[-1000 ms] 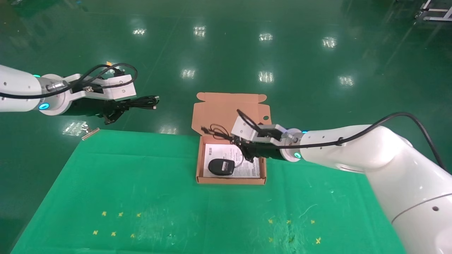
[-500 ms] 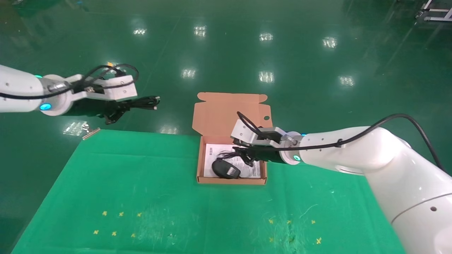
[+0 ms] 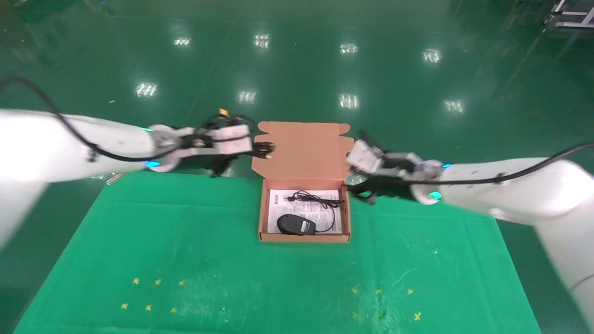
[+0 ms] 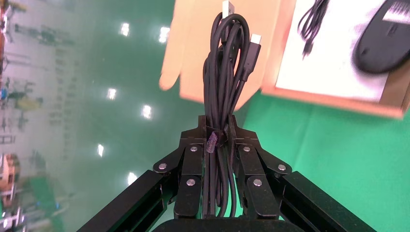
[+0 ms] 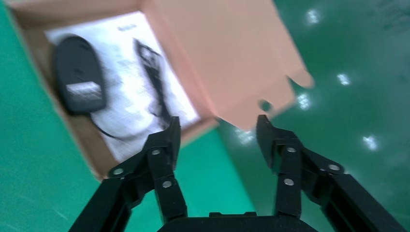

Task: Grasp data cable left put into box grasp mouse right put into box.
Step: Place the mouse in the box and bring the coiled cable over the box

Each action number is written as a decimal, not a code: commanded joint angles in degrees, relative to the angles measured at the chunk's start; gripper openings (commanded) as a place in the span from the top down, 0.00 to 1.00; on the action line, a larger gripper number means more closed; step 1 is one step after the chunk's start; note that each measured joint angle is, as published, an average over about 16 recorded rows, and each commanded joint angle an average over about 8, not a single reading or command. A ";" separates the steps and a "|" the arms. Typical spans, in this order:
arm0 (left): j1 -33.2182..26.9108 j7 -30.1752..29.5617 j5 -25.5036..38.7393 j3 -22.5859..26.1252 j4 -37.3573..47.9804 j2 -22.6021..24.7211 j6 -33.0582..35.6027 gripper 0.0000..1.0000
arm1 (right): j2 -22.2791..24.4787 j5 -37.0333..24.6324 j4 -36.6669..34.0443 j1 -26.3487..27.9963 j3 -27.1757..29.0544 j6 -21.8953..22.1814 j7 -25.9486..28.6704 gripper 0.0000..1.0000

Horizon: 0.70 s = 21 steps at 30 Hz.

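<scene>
A green cloth covers the worktop (image 3: 185, 241), scuffed pale in places and marked with two clusters of small yellow crosses (image 3: 153, 294) toward its near edge. Beyond it stretches a glossy dark green floor (image 3: 297, 55) that mirrors rows of ceiling lights as bright patches. A bit of pale metal framing (image 3: 573, 14) shows at the far right corner of the room. The box (image 3: 262, 218) sits at the far middle of the worktop, its flap lid standing open past the far edge and showing a small round hole near one corner. On the white printed sheet (image 3: 283, 197) at its bottom lies the mouse (image 3: 296, 225), toward the near wall, with its thin cord looped across the sheet to the far side. The left gripper (image 4: 217, 140) hangs just off the far edge of the worktop, beside the left side of the open flap, its jaws clamped on the data cable (image 4: 227, 72). The cable's long narrow loops stick out ahead of the jaws, and its small plugs reach over the flap. The right gripper (image 5: 217, 130) hovers just beside the box's right wall, near the far right corner, with its jaws spread apart and nothing between them.
</scene>
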 commanded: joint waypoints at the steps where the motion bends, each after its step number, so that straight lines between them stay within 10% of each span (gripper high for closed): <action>1: 0.72 2.18 -0.92 0.07 2.56 2.07 -2.53 1.00 | 1.26 -0.24 0.18 0.43 0.26 0.25 0.15 0.00; 21: 5.59 20.13 -22.05 9.23 12.47 9.28 -12.42 1.00 | 9.23 -0.79 5.88 0.30 1.26 -2.07 2.03 0.00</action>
